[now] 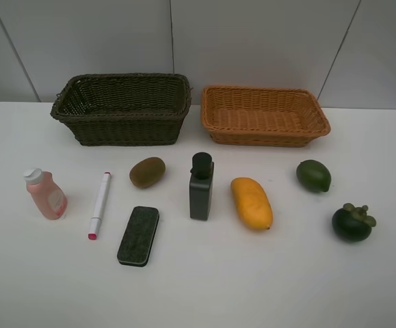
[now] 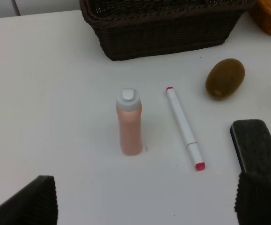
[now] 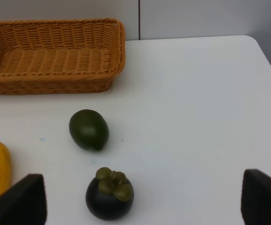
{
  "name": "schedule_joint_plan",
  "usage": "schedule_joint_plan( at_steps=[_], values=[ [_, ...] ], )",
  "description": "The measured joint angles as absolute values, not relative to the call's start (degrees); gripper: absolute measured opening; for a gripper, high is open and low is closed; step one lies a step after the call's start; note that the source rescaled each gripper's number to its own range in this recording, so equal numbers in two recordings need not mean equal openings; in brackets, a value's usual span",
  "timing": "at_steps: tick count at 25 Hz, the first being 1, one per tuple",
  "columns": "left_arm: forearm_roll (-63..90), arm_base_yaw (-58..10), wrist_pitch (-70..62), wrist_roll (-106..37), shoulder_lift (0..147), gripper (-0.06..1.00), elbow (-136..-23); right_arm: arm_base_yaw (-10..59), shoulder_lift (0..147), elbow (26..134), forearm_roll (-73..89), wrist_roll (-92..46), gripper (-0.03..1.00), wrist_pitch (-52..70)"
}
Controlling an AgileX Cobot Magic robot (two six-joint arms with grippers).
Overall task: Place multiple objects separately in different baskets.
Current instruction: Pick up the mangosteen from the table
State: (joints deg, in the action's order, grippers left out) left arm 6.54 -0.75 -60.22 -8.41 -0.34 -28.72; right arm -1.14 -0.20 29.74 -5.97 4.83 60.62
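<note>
A row of objects lies on the white table: pink bottle (image 1: 46,194), white marker (image 1: 100,204), brown kiwi (image 1: 147,172), black eraser (image 1: 138,236), dark grey bottle (image 1: 201,186), yellow mango (image 1: 251,203), green lime (image 1: 313,175) and dark mangosteen (image 1: 352,222). Behind them stand the deep dark basket (image 1: 126,131) and the shallower orange basket (image 1: 262,138), both empty. My left gripper (image 2: 144,206) hangs open above the table, well away from the pink bottle (image 2: 129,123) and marker (image 2: 184,127). Open too, my right gripper (image 3: 142,199) hovers well away from the mangosteen (image 3: 109,194) and lime (image 3: 89,129). Neither gripper appears in the high view.
The table (image 1: 362,287) ends at a pale panelled wall just behind the baskets. Its right edge runs well away from the mangosteen. The two baskets stand side by side with a narrow gap between them.
</note>
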Motion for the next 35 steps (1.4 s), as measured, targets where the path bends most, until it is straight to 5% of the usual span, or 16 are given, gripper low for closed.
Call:
schedule_joint_plan(
  at_steps=[35],
  values=[
    [6.5,-0.7,-60.2,-8.4,-0.3,1.00,-28.7,-1.1,60.6,39.4,-7.6,4.7,1.00,50.7]
  ],
)
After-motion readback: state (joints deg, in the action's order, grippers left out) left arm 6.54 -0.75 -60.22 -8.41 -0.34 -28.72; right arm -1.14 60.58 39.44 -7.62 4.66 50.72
